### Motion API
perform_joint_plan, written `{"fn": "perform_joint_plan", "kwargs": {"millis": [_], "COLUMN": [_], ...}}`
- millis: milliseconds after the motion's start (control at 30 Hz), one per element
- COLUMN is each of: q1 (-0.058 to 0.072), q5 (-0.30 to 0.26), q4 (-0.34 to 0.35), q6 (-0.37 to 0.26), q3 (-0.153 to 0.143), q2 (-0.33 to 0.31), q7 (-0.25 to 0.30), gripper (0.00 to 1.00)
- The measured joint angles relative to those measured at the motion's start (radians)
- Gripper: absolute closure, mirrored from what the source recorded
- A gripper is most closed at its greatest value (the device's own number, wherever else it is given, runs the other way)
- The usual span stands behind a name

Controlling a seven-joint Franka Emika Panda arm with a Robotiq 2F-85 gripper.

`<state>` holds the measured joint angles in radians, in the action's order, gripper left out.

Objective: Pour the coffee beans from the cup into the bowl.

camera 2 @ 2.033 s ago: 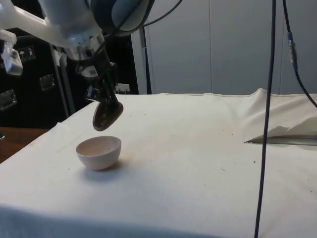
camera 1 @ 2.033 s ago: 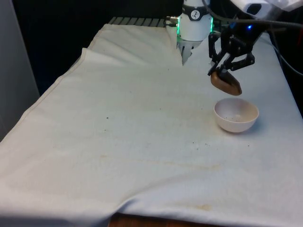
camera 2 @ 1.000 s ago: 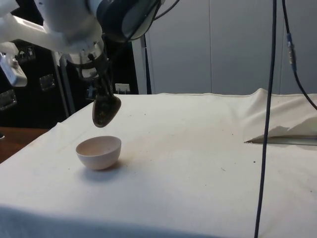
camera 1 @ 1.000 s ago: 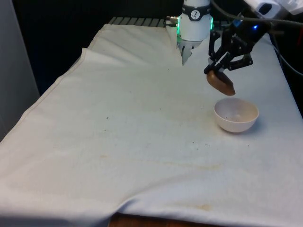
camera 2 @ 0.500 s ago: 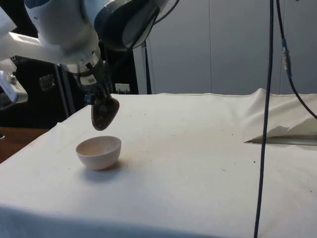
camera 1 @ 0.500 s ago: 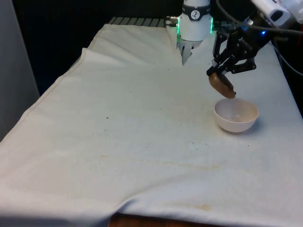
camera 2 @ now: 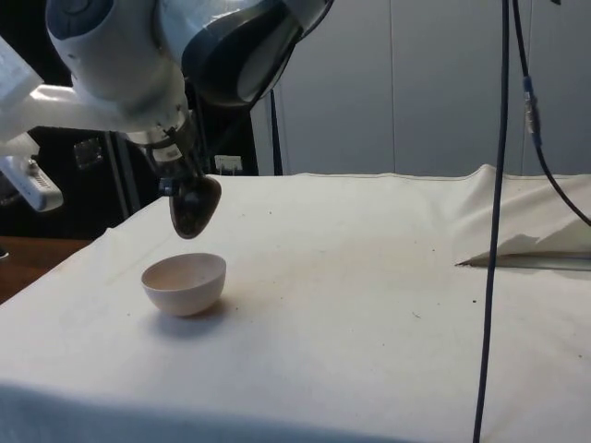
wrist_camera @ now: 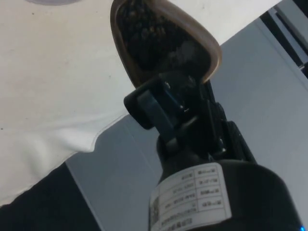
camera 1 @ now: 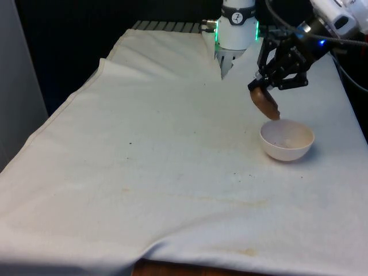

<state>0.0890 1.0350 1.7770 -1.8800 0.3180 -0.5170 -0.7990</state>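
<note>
The brown cup [camera 1: 265, 102] is gripped at its rim by the claw [camera 1: 270, 86], whose 2 fingers are closed on the rim, 1 finger [wrist_camera: 161, 108] being seen pressed inside the wall in the wrist view. The cup is held in the air, steeply tilted, with its mouth turned down and toward the bowl [camera 1: 286, 140]. This tilt is judged to be the pouring posture: the lowest part of the lip is brought just above the bowl's rim on the front view's left, so that anything sliding out would fall inside rather than onto the cloth [camera 1: 161, 144]. In the side view the cup [camera 2: 194, 205] hangs above the bowl [camera 2: 184, 282], apart from it and not touching.

The bowl is set on the bench near the robot's end, at the front view's right, well inside the arm's reach.

The cup is a small, smooth, rounded vessel, brown outside with a thin paler lip. In the wrist view its interior is dark, and a clump of dark coffee beans [wrist_camera: 144, 33] is seen lodged against the lower inner wall. Whether any beans already lie in the bowl cannot be told; its pale interior looks almost bare. The pour is therefore judged as barely begun, and more tilt is probably needed.
</note>
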Motion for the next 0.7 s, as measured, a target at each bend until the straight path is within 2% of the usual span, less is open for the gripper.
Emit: {"fn": "perform_joint_plan", "kwargs": {"millis": [233,700], "q1": [0.003,0.009], "q5": [0.050,0.125], "q4": [-0.007,-0.026], "q6": [0.029,0.118], "q3": [0.006,0.056], "q2": [-0.010,-0.035], "q7": [0.000,-0.006], "gripper": [1.00,1.00]}}
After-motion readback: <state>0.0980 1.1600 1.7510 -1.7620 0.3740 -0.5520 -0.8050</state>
